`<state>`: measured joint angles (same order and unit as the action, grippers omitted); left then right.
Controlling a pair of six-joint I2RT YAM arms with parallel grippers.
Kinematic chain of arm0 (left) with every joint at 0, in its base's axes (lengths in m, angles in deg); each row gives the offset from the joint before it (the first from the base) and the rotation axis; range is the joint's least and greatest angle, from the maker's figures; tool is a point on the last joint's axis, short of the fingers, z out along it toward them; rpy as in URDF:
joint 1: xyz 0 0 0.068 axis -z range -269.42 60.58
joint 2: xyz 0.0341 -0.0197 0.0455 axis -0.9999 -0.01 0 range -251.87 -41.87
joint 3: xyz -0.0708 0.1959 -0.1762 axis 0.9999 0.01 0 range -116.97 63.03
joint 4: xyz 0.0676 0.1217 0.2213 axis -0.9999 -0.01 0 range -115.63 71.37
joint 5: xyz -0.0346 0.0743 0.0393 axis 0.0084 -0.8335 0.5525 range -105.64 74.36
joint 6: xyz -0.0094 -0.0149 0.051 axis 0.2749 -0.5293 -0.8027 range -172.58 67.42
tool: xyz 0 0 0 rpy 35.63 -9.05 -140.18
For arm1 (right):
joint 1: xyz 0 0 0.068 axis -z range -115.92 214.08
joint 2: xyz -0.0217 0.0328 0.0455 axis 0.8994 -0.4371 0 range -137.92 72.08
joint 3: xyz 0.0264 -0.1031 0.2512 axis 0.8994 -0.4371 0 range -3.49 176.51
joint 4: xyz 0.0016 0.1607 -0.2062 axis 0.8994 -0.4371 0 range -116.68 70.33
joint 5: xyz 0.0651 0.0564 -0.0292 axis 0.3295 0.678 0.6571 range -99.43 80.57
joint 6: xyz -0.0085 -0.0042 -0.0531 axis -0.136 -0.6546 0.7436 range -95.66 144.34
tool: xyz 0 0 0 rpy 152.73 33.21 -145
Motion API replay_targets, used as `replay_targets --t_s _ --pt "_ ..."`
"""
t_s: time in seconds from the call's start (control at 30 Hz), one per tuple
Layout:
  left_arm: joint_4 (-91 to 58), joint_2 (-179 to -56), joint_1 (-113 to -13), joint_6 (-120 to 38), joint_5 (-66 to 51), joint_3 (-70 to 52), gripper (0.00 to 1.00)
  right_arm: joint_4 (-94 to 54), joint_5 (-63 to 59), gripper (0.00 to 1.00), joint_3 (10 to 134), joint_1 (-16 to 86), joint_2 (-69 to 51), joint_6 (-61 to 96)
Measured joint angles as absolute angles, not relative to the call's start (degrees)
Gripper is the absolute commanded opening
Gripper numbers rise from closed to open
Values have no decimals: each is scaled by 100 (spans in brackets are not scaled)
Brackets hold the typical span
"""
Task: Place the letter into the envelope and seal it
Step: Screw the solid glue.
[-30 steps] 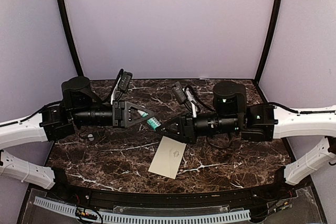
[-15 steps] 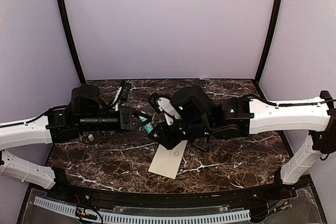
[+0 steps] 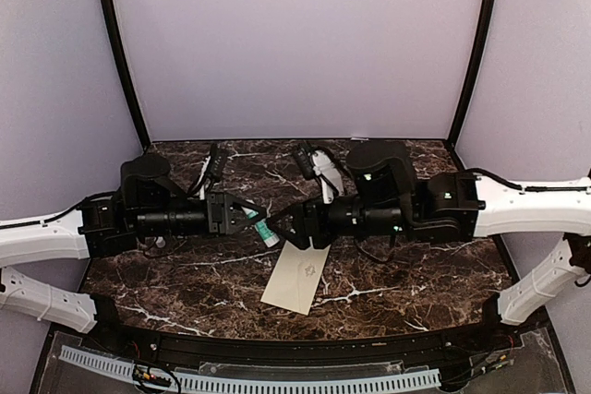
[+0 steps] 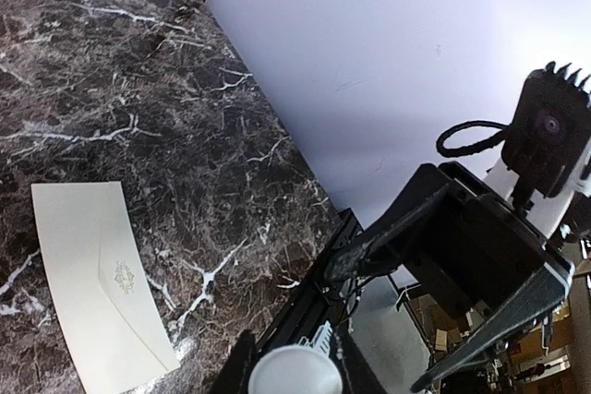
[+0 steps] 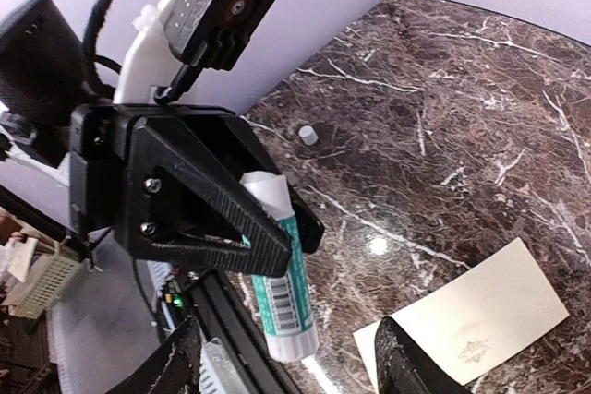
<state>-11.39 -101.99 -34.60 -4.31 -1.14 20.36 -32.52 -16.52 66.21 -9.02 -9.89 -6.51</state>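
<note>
The envelope (image 3: 297, 276) lies flat on the marble table, flap folded down, small mark at its middle; it also shows in the left wrist view (image 4: 102, 283) and the right wrist view (image 5: 471, 329). The letter is not in view. My left gripper (image 3: 254, 217) is shut on a teal and white glue stick (image 3: 265, 229), held above the table just left of the envelope's far end. The right wrist view shows the stick (image 5: 284, 288) clamped in the left gripper's black fingers (image 5: 212, 200). My right gripper (image 3: 292, 225) is open and empty, facing the stick, above the envelope's far end.
A small white cap (image 5: 307, 136) lies on the table (image 3: 185, 274) near the left arm, also seen from above (image 3: 159, 241). Purple walls enclose the back and sides. A black rail (image 3: 295, 350) runs along the near edge.
The right arm swung in towards the left gripper, then drew back to the right and turned its wrist. The left gripper with the glue stick shifted slightly. The envelope has not moved.
</note>
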Motion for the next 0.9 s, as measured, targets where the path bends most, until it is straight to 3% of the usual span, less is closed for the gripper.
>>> replay_targets --t_s 0.17,0.33,0.67,0.9 --pt "-697 -9841 -3455 -685 267 2150 0 -2266 -612 71 5958 -544 -312 -889" --pt "-251 -9777 -3455 -954 914 2158 0 -1378 724 72 5585 -209 -449 -1105" --pt "-124 -9858 -3455 -1321 1519 2130 0 -646 2146 40 5615 -225 -937 -1300" --pt "-124 -9887 -3455 -1384 1521 2115 0 -585 2302 32 5641 -229 -978 -1331"
